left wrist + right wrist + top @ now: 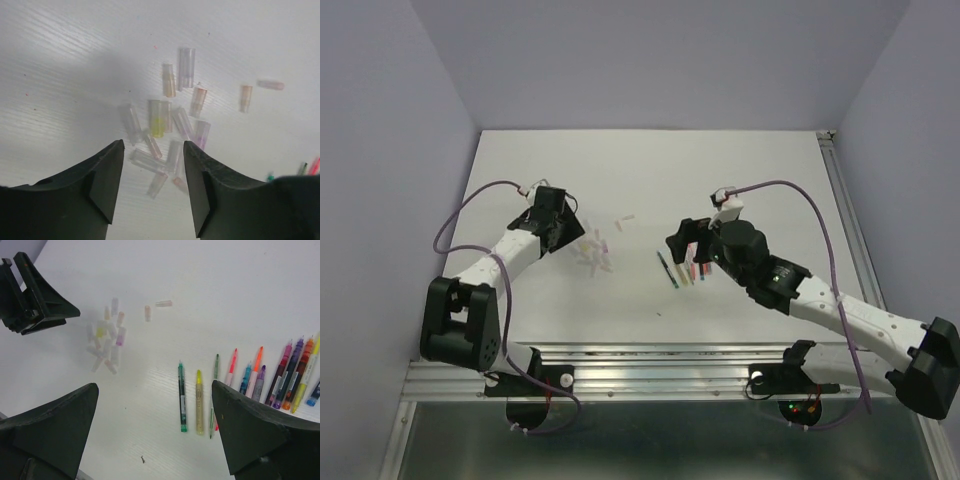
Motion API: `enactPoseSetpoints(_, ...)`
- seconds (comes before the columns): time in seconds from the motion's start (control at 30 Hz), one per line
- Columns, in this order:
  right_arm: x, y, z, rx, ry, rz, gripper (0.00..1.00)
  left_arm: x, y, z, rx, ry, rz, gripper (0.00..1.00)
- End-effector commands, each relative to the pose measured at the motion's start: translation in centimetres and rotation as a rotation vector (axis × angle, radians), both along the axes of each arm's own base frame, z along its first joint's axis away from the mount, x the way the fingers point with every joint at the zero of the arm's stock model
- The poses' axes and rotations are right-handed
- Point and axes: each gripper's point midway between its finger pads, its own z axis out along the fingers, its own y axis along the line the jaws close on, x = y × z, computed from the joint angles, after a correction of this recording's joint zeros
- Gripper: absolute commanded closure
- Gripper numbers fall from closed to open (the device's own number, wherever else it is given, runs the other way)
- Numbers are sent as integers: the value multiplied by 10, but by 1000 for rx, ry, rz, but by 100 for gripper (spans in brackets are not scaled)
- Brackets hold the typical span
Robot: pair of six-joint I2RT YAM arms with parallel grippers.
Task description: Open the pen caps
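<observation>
**Pale Plastic Caps Heaped at Left, Pen Bodies Laid at Right**

Translucent pen caps (pixel 165 130), faintly pink, yellow or clear, lay in a loose heap on the white table (pixel 720 170), just to the right of the left gripper (pixel 153 147). Two further caps (pixel 147 313) lay just beyond the heap, apart from it. The left gripper's jaws stood partly apart with nothing between them. No cap touched either finger.

The right gripper (pixel 154 386) hung above the pens (pixel 260 380) with its jaws spread wide and empty. The pens lay in a rough row, tips bare, with a green pen (pixel 182 397) and a yellow pen (pixel 199 402) at the near end of it. The right finger hid part of the row, so it could not be told whether any capped pen was left.

The step in hand was judged to be the set-down: cap to the heap, body to the row.

Correct execution called for the following:

1. Lift each arm straight up before any sideways travel, so that a finger did not sweep the heap or roll a pen.
2. Confirm both jaws were free of parts before the lift.
3. Keep caps and bodies well apart, as they lay here.
4. Inspect the hidden end of the row before choosing a further pen.

The caps were light and round and were judged liable to scatter at a slight touch.
</observation>
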Motion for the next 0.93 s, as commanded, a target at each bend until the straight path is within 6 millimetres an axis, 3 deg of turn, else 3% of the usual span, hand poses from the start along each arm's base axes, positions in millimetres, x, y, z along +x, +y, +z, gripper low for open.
enactPoseSetpoints(0.0, -4, -17, 1, 21, -5, -54, 0, 8, 3, 65, -23, -152, 22, 32)
enactPoseSetpoints(0.03, -4, -20, 3, 29, -6, -66, 0, 8, 2, 75, -29, -176, 20, 27)
enactPoseSetpoints(0.07, -4, -27, 6, 33, -9, -94, 0, 4, 3, 95, -44, -224, 25, 15)
enactPoseSetpoints(0.13, -5, -35, 5, 40, 0, -134, 0, 1, 6, 121, -62, -293, 43, 1)
enactPoseSetpoints(0.17, -4, -45, 10, 51, -17, -182, 0, -6, 9, 144, -86, -355, 59, 1)
enactPoseSetpoints(0.27, -5, -64, 10, 66, -10, -277, 0, -20, 20, 176, -96, -454, 110, 1)
enactPoseSetpoints(0.37, -7, -98, 17, 87, -26, -438, 0, -49, 40, 212, -106, -577, 179, 1)
enactPoseSetpoints(0.47, -11, -124, 16, 102, -25, -569, 0, -67, 51, 228, -124, -648, 223, 1)
enactPoseSetpoints(0.6, -17, -150, 16, 131, -24, -698, 0, -77, 58, 228, -128, -676, 251, 1)
enactPoseSetpoints(0.9, -22, -165, 9, 95, -19, -758, 0, -78, 59, 220, -115, -656, 257, 1)
